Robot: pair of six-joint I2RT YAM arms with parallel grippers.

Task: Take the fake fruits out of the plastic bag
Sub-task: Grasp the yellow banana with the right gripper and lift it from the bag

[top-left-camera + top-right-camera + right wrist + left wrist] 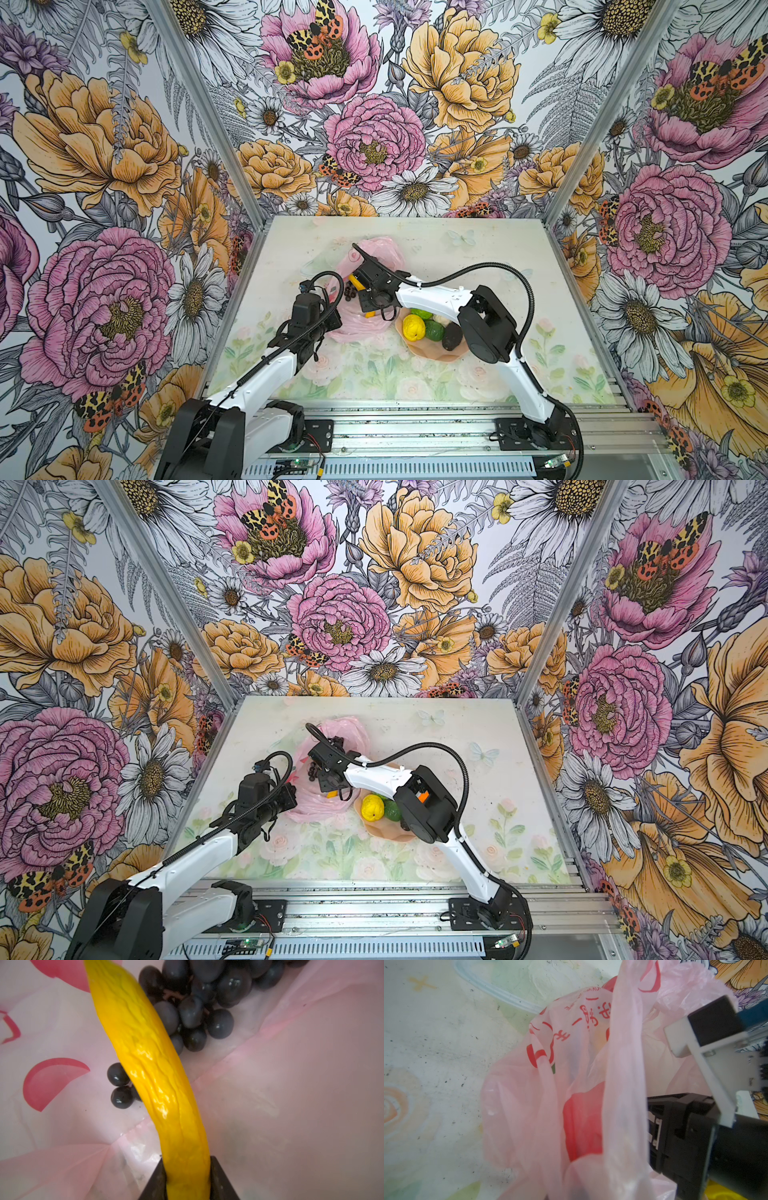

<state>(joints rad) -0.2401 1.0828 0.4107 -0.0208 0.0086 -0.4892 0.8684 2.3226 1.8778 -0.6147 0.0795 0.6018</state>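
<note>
Clamping right jaws hold one banana beside one grape bunch; left jaws pinch one bag.

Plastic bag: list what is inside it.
A yellow banana, gripped by the right fingers, passes over a dark grape bunch inside the plastic bag. Its folds could hide more fruit.

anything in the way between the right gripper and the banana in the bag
Nothing visible. The right gripper has its jaws closed on the banana; the grape bunch lies beside it, inside the plastic bag.
</note>
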